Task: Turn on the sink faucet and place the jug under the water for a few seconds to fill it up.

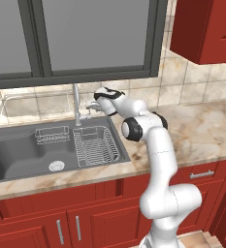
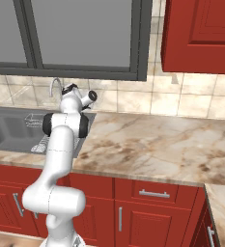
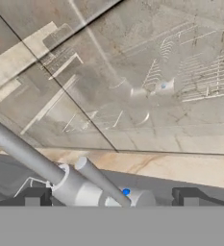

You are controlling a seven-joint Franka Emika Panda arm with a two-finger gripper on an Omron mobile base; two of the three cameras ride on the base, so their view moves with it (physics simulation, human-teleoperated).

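Note:
The sink faucet (image 1: 76, 104) is a slim chrome gooseneck standing at the back rim of the dark grey sink (image 1: 17, 155). My gripper (image 1: 91, 107) hovers just right of the faucet's stem, at the height of its side lever. In the hand view the faucet stem (image 3: 22, 151) runs in from the left and its small lever (image 3: 100, 180) pokes up between my fingertips. The gripper (image 3: 112, 198) is open, its fingertips (image 3: 36, 197) wide apart on either side of the lever and touching nothing. The arched spout (image 2: 55, 83) shows beside my hand. The jug and the water are out of view.
Two wire racks (image 1: 96, 145) (image 1: 52, 134) and a round drain (image 1: 56, 165) lie in the basin. A tiled wall runs close behind the faucet. Marble counter (image 1: 201, 131) stretches to the right under a red wall cabinet (image 1: 206, 29).

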